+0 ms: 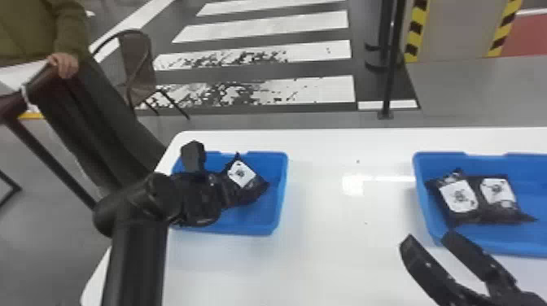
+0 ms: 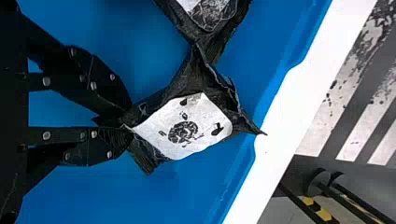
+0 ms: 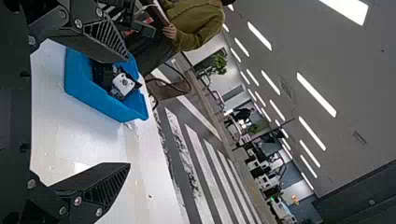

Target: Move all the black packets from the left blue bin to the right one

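Over the left blue bin [image 1: 272,221], head view: left gripper [image 1: 199,199] reaches down from its arm, with a white-labelled packet [image 1: 248,185] at its fingers, inside the bin's outline. Right gripper [image 1: 429,240] sits just on the near side of the right blue bin [image 1: 421,195], above the white table [image 1: 321,228]; jaws well apart, nothing between. Two packets [image 1: 468,215] lie side by side and touching in the right bin, labels up. Left wrist view: left gripper [image 2: 125,125] is nearly closed, its tips pinched on one corner of the labelled packet; cannot tell whether that packet is clear of the bin floor. Second packet [image 2: 215,46] meets it at one end, over the same blue bin. Right wrist view: right gripper [image 3: 129,111] has jaws spread wide, holding nothing; left bin with its labelled packet visible beyond.
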